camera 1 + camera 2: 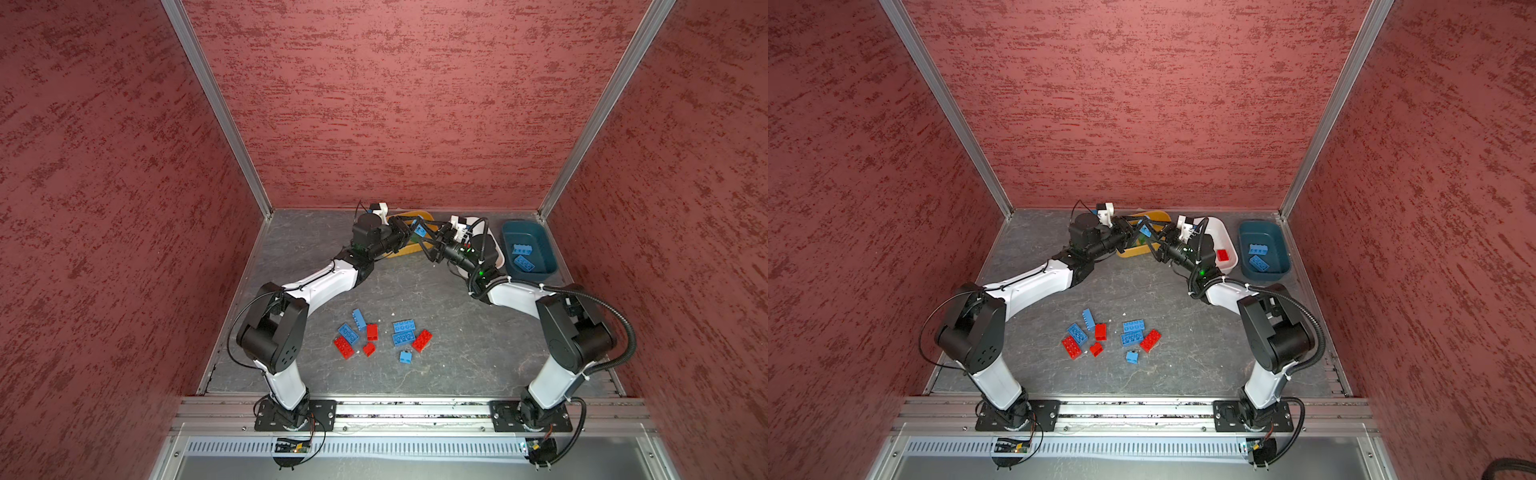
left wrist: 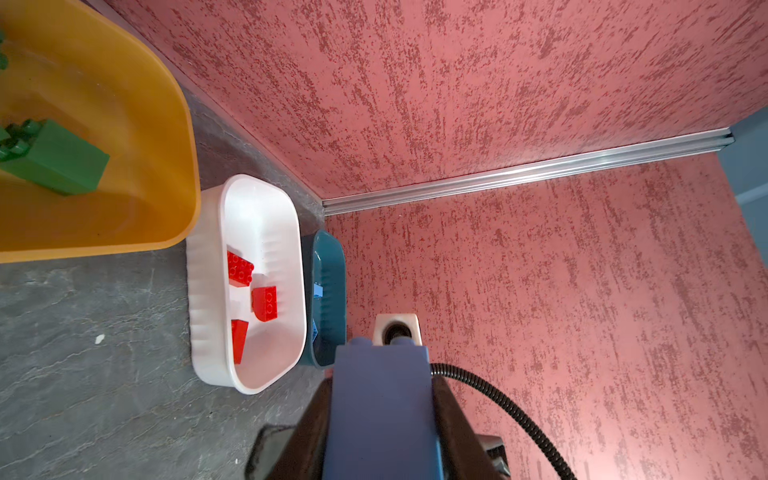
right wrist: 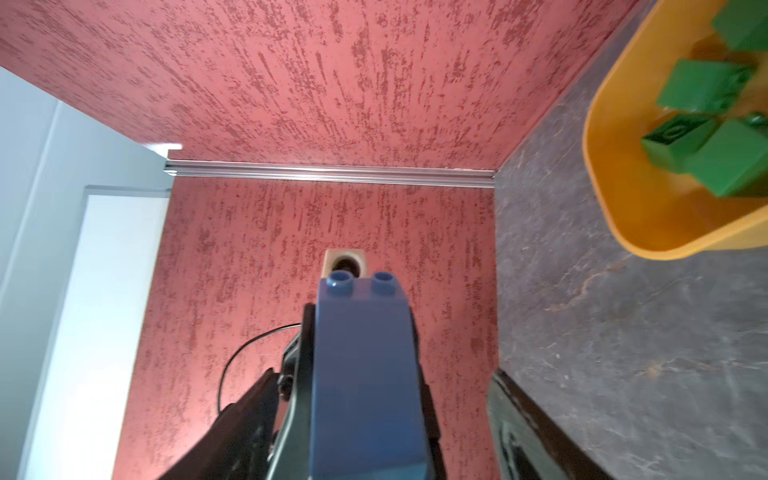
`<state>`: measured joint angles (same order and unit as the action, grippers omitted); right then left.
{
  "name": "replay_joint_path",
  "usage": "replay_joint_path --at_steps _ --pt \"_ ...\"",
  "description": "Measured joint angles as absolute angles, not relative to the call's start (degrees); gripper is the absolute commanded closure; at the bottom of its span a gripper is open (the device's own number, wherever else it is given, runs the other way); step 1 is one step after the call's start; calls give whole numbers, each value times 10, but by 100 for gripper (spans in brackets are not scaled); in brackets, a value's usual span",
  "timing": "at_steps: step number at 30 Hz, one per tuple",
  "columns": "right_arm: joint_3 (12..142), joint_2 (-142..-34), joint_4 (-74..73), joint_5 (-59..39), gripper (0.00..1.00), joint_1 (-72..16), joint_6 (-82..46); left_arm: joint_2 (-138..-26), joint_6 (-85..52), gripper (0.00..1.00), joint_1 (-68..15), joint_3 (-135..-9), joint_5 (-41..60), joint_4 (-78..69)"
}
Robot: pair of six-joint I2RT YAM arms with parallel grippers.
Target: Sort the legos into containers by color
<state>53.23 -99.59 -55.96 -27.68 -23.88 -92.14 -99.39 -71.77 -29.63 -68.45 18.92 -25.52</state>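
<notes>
Red textured walls box in a grey desk [image 1: 436,299]. Both arms meet at the far middle, over the yellow tub [image 1: 424,216].

- **Left pincer** [image 2: 382,374]: clamped on a blue brick [image 2: 382,415], tight on both flanks.
- **Right pincer** [image 3: 384,374]: faces it head-on, open, straddling the same brick. One finger [image 3: 523,415] stands clear of the brick's side. On the other side I can't separate it from the left pincer's fingers.
- **Axis:** the brick's long axis looks to run along the line between the two pincers, roughly left-right.
- **Step:** reads as a mid-air handover, with the right side not yet gripping.
- **Destination:** by colour probably the teal tub [image 1: 546,249] at far right, which holds two blue bricks [image 1: 523,249]. The right arm is nearer.
- **Clearance:** the white tub [image 2: 266,183] with red bricks [image 2: 240,269] sits between, so the carry must clear its rim. The right wall is close beyond the teal tub.
- **Rest:** loose red and blue bricks [image 1: 374,336] lie near-centre, well apart from all this.
</notes>
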Motion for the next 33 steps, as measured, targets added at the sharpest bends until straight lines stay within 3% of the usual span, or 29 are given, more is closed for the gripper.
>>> replay_joint_path --at_steps 16,20,23,25,29,33 --pt "532 -1014 -629 -237 75 -244 -970 -1001 -762 72 -299 -668 172 -329" --pt "531 -1015 -630 -234 81 -244 -965 -1003 -762 54 -298 -668 175 -332" --pt "515 -1009 -633 -227 83 -235 -951 -1003 -745 24 -294 -668 191 -320" --pt "483 -990 -627 -226 83 -219 -932 -1000 -719 11 -291 -670 195 -282" --pt "420 -927 -572 -211 82 -156 -874 -979 -648 0 -283 -671 189 -188" --pt "394 -852 -471 -188 81 -79 -774 -931 -562 1 -278 -675 155 -80"
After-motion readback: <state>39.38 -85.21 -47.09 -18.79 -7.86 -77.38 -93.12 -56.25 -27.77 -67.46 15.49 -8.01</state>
